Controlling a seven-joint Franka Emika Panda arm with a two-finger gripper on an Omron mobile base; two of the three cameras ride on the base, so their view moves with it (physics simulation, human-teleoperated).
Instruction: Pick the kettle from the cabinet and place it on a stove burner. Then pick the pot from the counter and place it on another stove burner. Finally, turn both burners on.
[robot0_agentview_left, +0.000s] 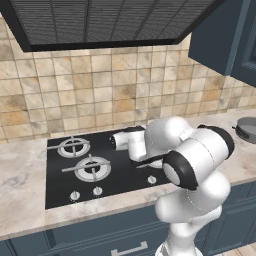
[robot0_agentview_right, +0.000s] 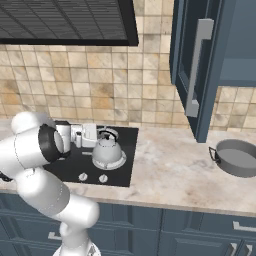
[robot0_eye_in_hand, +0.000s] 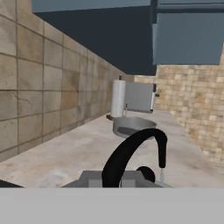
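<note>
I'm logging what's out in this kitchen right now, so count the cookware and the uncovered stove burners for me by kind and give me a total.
Kettles: 1, the kettle on the cooktop.
Pots: 1, the pot on the counter.
Uncovered burners: 3, left rear, left front and right rear burners.
Total: 5.

Kettle (robot0_agentview_right: 108, 152) in my grip: smooth silver-grey metal, matt black handle. Pot (robot0_agentview_right: 239, 158): dull grey metal. Cooktop (robot0_agentview_left: 60, 182): glossy black glass. Table (robot0_agentview_right: 170, 172): polished marbled stone. Wall tiles (robot0_agentview_left: 100, 95): rough beige stone.
</note>
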